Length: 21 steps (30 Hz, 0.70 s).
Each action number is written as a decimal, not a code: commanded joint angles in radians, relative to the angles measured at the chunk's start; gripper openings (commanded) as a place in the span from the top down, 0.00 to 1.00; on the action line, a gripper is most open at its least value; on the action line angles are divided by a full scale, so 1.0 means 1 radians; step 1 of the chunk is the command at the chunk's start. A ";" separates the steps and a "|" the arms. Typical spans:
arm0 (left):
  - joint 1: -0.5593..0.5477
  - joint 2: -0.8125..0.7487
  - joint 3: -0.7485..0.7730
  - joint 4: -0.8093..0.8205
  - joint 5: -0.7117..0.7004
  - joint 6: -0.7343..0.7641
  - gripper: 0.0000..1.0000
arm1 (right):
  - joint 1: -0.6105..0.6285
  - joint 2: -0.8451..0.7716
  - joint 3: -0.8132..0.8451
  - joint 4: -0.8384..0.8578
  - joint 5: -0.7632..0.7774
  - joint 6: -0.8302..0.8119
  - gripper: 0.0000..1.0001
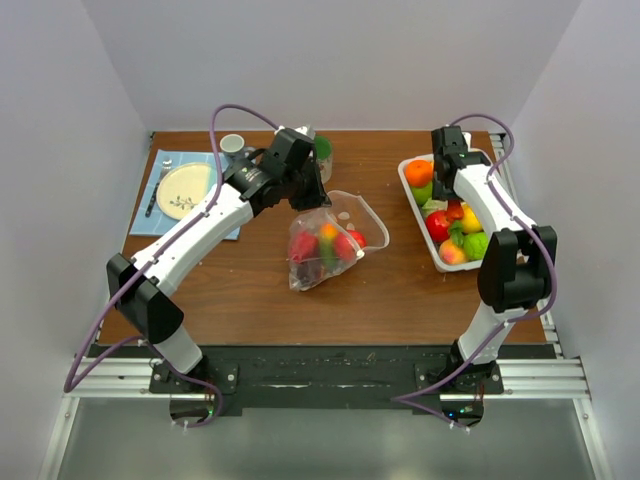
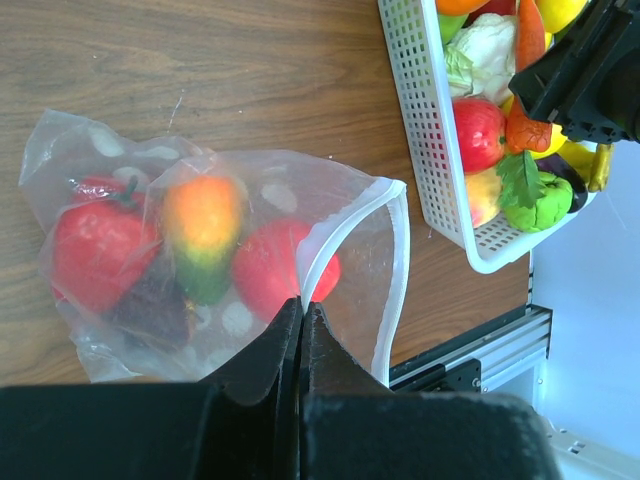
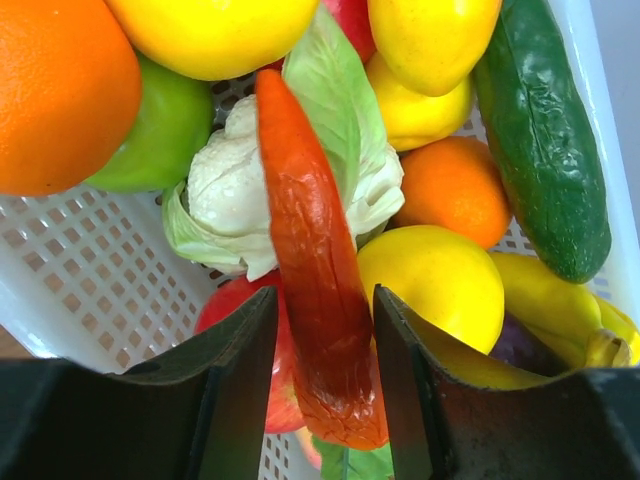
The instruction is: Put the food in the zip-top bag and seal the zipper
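Right claw [image 3: 322, 330] straddles the long red-orange plastic chilli [image 3: 310, 250], which lies lengthwise between the jaws; whether it is gripped cannot be told. Left claw [image 2: 301, 308] is pinched closed on the rim of the clear dotted bag [image 2: 265, 185].

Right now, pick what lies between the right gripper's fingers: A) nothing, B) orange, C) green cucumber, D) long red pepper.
D: in the right wrist view the long red pepper fills the gap between the fingers of the right gripper.
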 commanded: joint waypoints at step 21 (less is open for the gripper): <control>0.005 -0.025 -0.011 0.047 -0.016 0.007 1.00 | 0.041 -0.500 -0.135 -0.029 -0.658 0.129 0.87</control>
